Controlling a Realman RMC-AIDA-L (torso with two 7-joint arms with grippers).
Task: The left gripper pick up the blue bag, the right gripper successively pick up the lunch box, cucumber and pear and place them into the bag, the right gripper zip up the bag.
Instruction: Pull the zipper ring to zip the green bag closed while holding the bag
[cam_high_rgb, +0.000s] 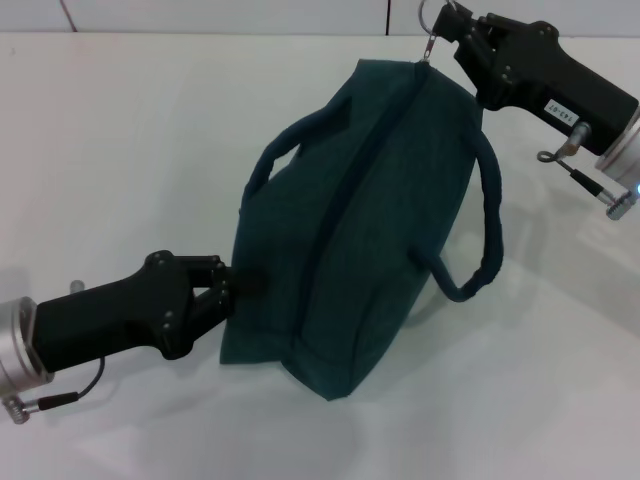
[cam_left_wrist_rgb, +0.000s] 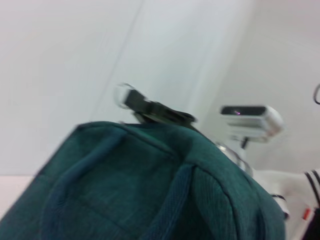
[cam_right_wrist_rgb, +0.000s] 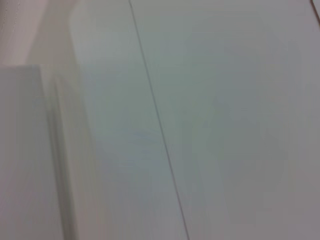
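Head view, bag: the blue bag (cam_high_rgb: 360, 220) is held up above the white table (cam_high_rgb: 120, 130), one end toward the robot, the other toward the back wall; zip line along its top looks drawn shut for the length that shows.
Head view, left gripper: the left gripper (cam_high_rgb: 232, 285) is at the bag's near-left end, fingers clamped on the fabric there.
Head view, right gripper: the right gripper (cam_high_rgb: 447, 22) is at the bag's far end, pinched closed on the ring zipper pull (cam_high_rgb: 431, 20), which hangs just above the bag's far corner.
Head view, handles: one padded handle (cam_high_rgb: 487, 225) loops off the bag's right side, the other arches over its left side.
Head view, step: judged to be the last one, zipping; the pull is already at the bag's far end, so the zip seems at or near its stop.
Head view, next move: likely a short final tug if any gap is left; the left grip is about to open, while the right keeps hold of the ring.
Left wrist view: bag fabric fills the lower part; beyond the bag's top edge the right gripper (cam_left_wrist_rgb: 131, 100) shows with the ring; own fingers not seen.
Right wrist view: only pale wall and a thin seam; neither bag nor fingers visible.
Hidden: lunch box, cucumber and pear are seen nowhere, presumably inside the bag, unconfirmed; the zipper's end stop is hidden behind the right gripper.
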